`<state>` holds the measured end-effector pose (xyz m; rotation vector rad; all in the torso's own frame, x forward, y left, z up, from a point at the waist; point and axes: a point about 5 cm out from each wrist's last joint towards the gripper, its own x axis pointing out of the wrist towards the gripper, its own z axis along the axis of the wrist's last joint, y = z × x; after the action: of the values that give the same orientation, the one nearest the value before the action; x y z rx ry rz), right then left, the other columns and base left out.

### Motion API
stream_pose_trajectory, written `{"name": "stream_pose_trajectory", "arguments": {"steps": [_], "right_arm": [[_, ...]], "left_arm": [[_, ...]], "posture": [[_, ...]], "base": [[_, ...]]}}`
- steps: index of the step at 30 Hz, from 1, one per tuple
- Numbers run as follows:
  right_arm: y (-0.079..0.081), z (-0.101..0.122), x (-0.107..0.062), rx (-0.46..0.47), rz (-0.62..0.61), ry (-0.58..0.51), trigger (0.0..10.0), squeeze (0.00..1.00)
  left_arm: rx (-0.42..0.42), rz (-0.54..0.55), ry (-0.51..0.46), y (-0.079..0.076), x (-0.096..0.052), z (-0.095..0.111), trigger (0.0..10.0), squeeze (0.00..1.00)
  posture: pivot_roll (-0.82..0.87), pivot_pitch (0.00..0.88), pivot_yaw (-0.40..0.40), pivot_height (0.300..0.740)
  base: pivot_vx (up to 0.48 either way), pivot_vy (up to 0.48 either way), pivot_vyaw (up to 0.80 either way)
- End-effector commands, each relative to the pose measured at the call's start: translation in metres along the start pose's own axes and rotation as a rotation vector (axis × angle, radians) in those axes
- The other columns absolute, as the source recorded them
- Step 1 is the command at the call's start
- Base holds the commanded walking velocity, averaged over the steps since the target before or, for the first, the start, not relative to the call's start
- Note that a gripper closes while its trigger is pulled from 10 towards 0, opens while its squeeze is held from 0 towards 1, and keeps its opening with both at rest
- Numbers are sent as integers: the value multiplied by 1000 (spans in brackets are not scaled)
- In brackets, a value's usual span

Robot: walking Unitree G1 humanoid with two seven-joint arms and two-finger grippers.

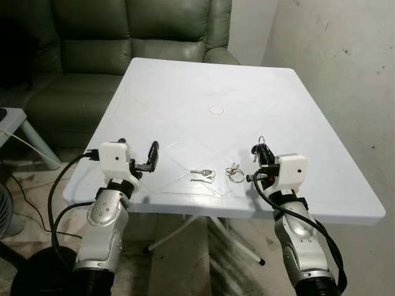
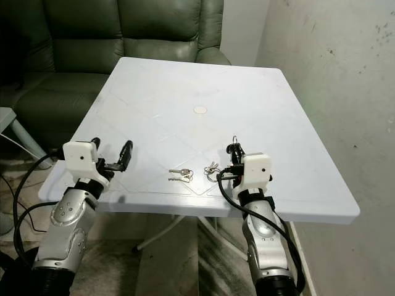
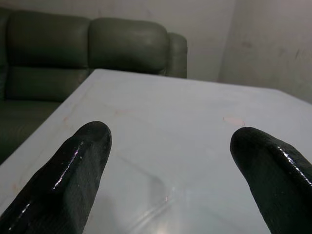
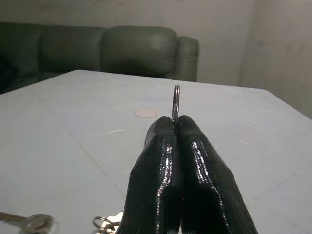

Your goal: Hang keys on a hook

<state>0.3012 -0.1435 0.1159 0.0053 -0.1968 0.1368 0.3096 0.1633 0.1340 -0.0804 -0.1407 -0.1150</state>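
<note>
Our right pincer [image 1: 261, 154] is clamped on a key ring [image 4: 176, 102], ring upright above tips. Loose keys [image 1: 203, 175] lie on tabletop [image 1: 203, 92] btwn arms, nearer right. Left pincer [image 1: 137, 154] wide, empty. No hook visible.

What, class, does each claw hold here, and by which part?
The right claw is shut on a key ring, pinching its lower edge so the ring stands above the fingertips. The left claw is open and holds nothing.

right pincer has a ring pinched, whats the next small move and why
Probably lift the right pincer straight up a little: it is shut on an upright key ring, low over the white table, with loose keys lying beside it, so rising should clear them.
</note>
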Motion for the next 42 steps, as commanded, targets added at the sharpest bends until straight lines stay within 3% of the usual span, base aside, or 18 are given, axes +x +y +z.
{"name": "stream_pose_trajectory", "arguments": {"steps": [1, 33, 42], "right_arm": [[-1, 3, 4, 3, -10, -5, 10000, 0], [3, 5, 9, -2, -25, 3, 10000, 0], [4, 4, 8, -1, -16, 11, 10000, 0]], "left_arm": [[5, 4, -12, -1, 4, 3, 10000, 0], [-4, 3, -22, 1, 7, 6, 10000, 0], [-2, 24, -26, 3, 5, 6, 10000, 0]], "posture": [[-39, 0, -12, 740], [-33, 0, -3, 740], [-21, 0, -13, 740]], "base": [[0, 0, -744], [0, 0, -743], [0, 235, -743]]}}
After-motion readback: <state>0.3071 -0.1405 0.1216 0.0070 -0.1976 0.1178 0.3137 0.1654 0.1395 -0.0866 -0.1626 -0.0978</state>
